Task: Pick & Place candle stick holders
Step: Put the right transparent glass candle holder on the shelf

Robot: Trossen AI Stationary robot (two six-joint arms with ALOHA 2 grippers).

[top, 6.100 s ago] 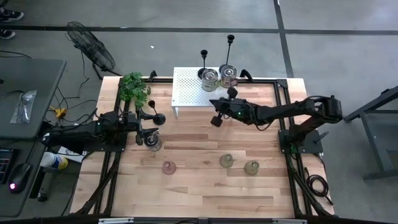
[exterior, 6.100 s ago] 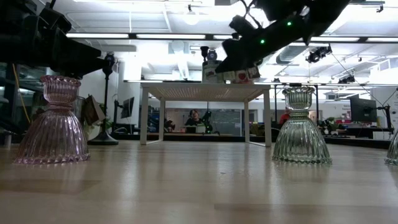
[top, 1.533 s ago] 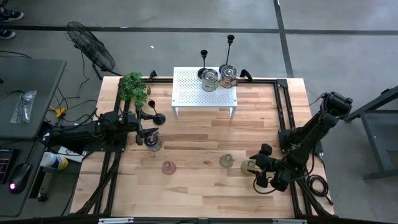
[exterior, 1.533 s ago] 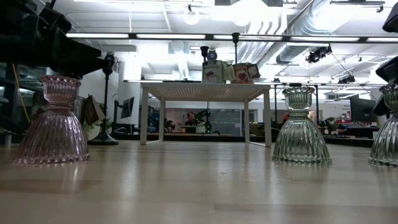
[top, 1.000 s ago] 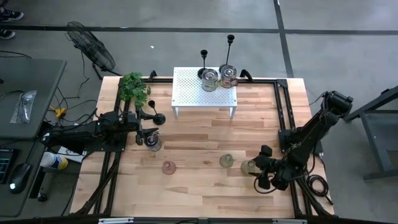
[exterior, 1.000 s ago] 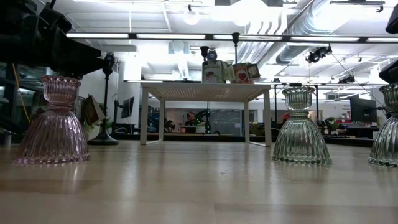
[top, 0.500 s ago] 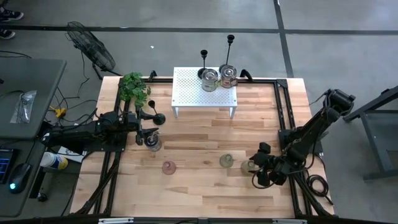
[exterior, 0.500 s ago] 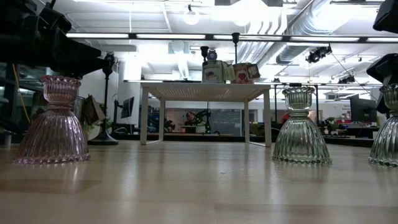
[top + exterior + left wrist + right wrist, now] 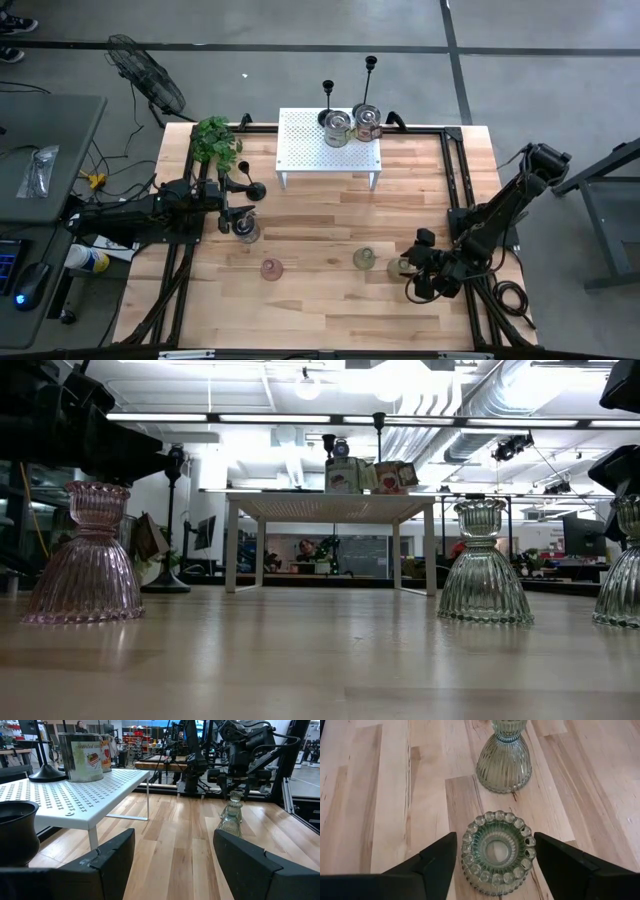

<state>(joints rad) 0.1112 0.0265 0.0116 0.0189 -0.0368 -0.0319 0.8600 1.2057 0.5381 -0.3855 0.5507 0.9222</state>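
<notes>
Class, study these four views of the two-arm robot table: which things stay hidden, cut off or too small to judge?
- Greenish glass holder: low view, cut off by the picture's edge.
- Right gripper: whether its fingers touch that holder; right wrist view shows them beside it only.
- Clear holder: high view, partly hidden under the left gripper.
- Tins on the white shelf: high view, labels too small.

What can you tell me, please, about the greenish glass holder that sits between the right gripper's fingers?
The greenish glass holder is a squat, ribbed, bell-shaped piece of clear tinted glass with a beaded rim around its round top opening. It stands upright on the wooden table, near the front right, beside a similar holder. The right gripper straddles it from above, a finger on each side; whether the fingers touch the glass cannot be told.
</notes>
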